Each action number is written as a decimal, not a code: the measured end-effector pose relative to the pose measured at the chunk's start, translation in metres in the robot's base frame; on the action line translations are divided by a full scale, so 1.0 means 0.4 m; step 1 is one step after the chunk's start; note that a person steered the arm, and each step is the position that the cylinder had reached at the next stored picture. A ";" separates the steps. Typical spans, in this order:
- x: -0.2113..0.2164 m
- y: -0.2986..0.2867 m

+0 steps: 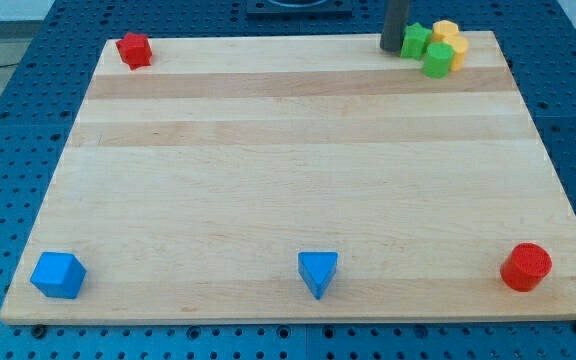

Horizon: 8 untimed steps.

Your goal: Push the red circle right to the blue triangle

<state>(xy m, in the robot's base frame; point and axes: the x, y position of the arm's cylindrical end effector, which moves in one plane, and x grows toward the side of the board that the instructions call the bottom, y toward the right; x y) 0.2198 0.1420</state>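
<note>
The red circle (526, 267) sits near the board's bottom right corner. The blue triangle (318, 272) lies at the bottom middle, well to the view's left of the red circle. My tip (393, 48) is at the view's top, right of middle, touching the left side of a green block (415, 40). It is far from both the red circle and the blue triangle.
A cluster at the top right holds two green blocks, the second one (437, 60) lower, and two yellow blocks (449, 36). A red star-like block (134, 49) sits at the top left corner. A blue cube-like block (58, 275) lies at the bottom left. The wooden board (288, 170) rests on a blue pegboard.
</note>
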 end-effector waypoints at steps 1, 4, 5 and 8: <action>0.000 0.023; 0.125 -0.050; 0.275 -0.076; 0.605 0.161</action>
<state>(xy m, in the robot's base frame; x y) 0.4616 0.2066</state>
